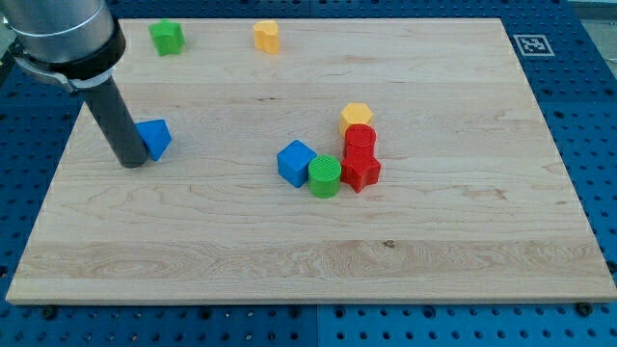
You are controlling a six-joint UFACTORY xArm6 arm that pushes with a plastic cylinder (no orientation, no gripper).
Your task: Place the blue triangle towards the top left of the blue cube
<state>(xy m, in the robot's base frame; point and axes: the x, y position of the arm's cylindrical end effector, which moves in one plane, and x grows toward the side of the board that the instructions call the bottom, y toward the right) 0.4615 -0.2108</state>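
The blue triangle [155, 138] lies at the view's left on the wooden board [308, 260]. My tip [132, 164] rests on the board right beside the triangle's left side, touching or nearly touching it. The blue cube [296, 162] sits near the board's middle, well to the right of the triangle and slightly lower in the view.
A green cylinder [325, 176] touches the blue cube's right side. Two red blocks [360, 139] [361, 171] and a yellow hexagonal block [356, 117] cluster just right of it. A green block [167, 38] and a yellow block [267, 37] sit near the view's top.
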